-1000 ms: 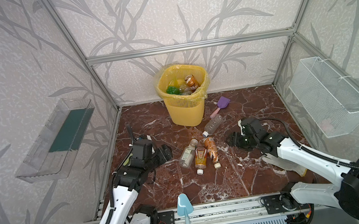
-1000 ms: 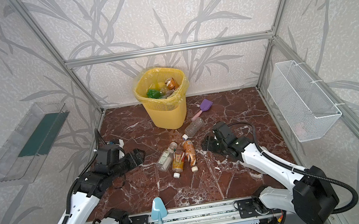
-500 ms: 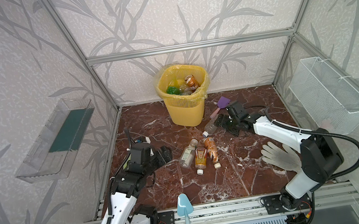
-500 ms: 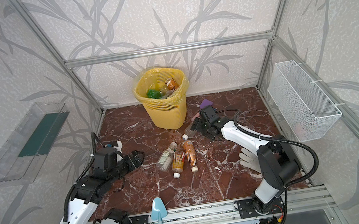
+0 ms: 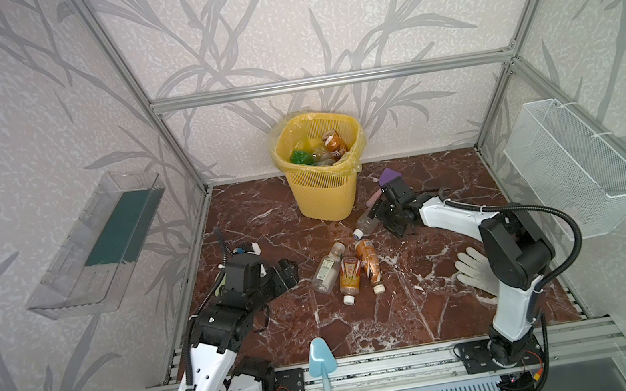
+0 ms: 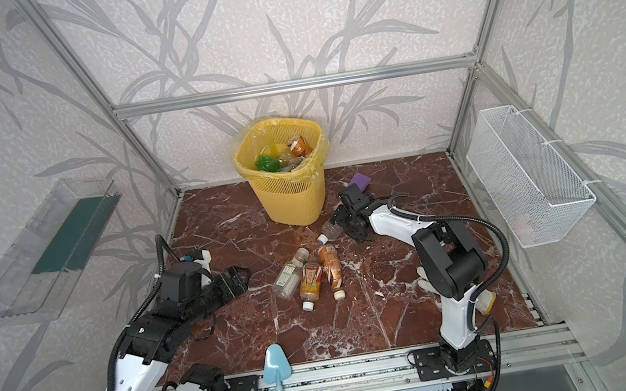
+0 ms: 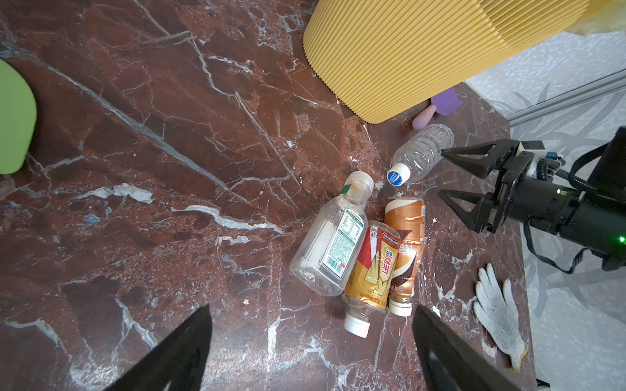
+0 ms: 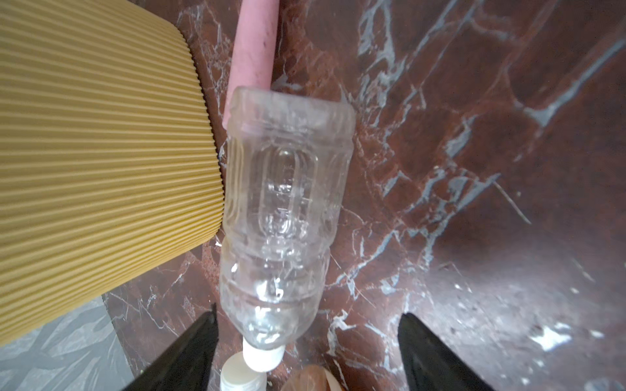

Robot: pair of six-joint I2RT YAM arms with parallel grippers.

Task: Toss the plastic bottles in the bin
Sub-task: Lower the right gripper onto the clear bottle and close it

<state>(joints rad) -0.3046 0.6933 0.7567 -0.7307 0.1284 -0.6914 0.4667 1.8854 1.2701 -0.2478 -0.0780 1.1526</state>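
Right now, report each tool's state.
Left tool: open, empty.
Right tool: open, next to the clear ribbed plastic bottle, holding nothing.

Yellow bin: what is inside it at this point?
In both top views the bin holds a brown-labelled bottle, a green bottle and clear bottles between them, inside a yellow liner. Anything lower is covered by these and the bin wall.

Far back, bin [image 5: 325, 203] — bottles [image 5: 350, 277] before it, glove [image 5: 474, 271] at right.
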